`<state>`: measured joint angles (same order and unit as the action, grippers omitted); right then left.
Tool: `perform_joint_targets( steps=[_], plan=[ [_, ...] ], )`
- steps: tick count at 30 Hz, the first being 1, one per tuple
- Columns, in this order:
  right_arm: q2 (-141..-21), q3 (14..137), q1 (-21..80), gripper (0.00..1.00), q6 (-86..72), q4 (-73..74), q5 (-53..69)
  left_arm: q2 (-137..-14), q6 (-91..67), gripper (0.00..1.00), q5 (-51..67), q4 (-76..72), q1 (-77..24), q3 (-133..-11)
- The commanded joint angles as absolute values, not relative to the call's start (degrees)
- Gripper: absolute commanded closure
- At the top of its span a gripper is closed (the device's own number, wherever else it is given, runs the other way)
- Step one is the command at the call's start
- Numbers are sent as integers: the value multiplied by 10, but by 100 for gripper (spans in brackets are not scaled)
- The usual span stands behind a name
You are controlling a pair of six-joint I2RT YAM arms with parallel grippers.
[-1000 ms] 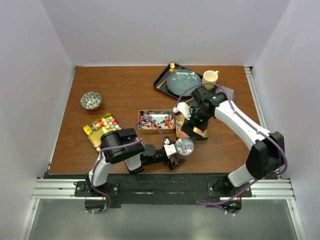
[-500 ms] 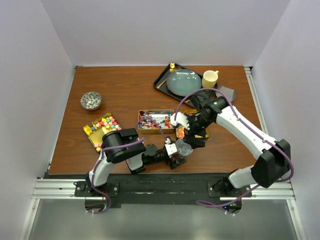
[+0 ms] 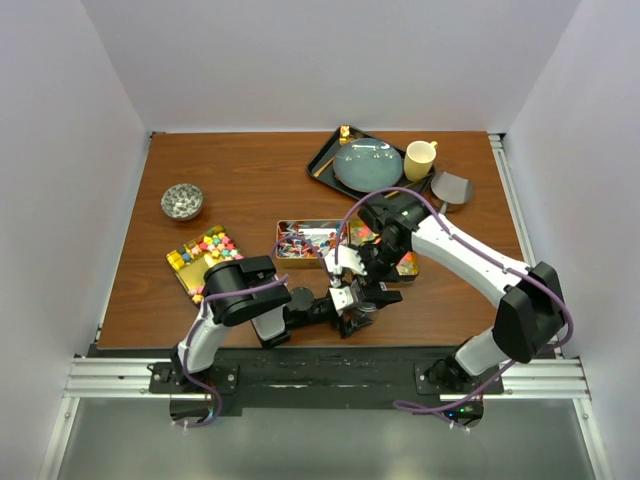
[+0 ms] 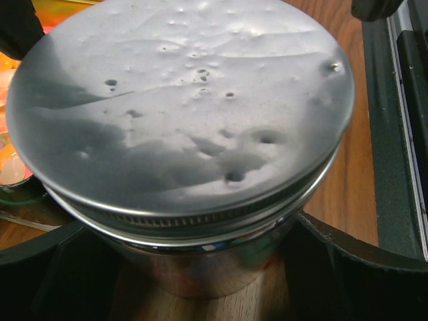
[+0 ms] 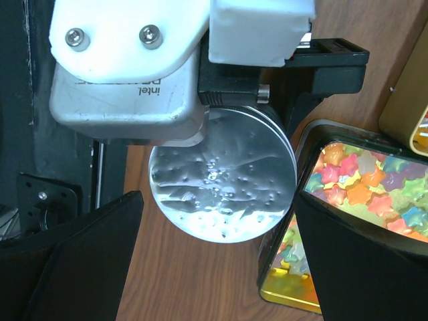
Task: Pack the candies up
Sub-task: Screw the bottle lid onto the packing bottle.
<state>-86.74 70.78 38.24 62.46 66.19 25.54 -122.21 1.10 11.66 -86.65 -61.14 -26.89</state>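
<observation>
A small glass jar (image 4: 200,267) with a dented silver lid (image 4: 180,100) stands on the table near the front edge. My left gripper (image 4: 200,274) is shut on the jar's body, one black finger on each side. My right gripper (image 5: 219,200) hangs open just above the lid (image 5: 224,184), its fingers wider than the lid. In the top view the right gripper (image 3: 365,283) covers the jar. The candies lie in three gold tins: star gummies (image 5: 361,180) right beside the jar, wrapped ones (image 3: 308,240), and multicoloured chunky pieces (image 3: 208,252).
A black tray with a blue-grey plate (image 3: 365,165) and a yellow mug (image 3: 420,157) stand at the back. A grey scoop-like piece (image 3: 452,188) lies to their right. A small bowl of silvery pieces (image 3: 182,201) sits at the left.
My right gripper has moved from over the gummy tin toward the front, to above the jar's lid. My left jaws have closed slightly onto the jar.
</observation>
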Motion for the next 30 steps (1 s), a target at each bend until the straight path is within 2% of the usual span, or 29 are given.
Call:
perform_joint_targets(
  steps=[1, 12, 22, 25, 30],
  plan=[
    [-859, 696, 383, 1, 645, 657, 273, -1264, 55, 100, 111, -985, -609, -235],
    [-809, 625, 384, 1, 647, 668, 236, -1273, 29, 100, 96, -966, -594, -245],
    [-716, 549, 378, 2, 606, 693, 178, -1275, 32, 100, 101, -962, -593, -248],
    [-713, 570, 344, 2, 581, 678, 187, -1275, 37, 100, 110, -958, -594, -248],
    [-767, 676, 325, 2, 571, 664, 243, -1273, 43, 100, 122, -955, -595, -245]
  ],
)
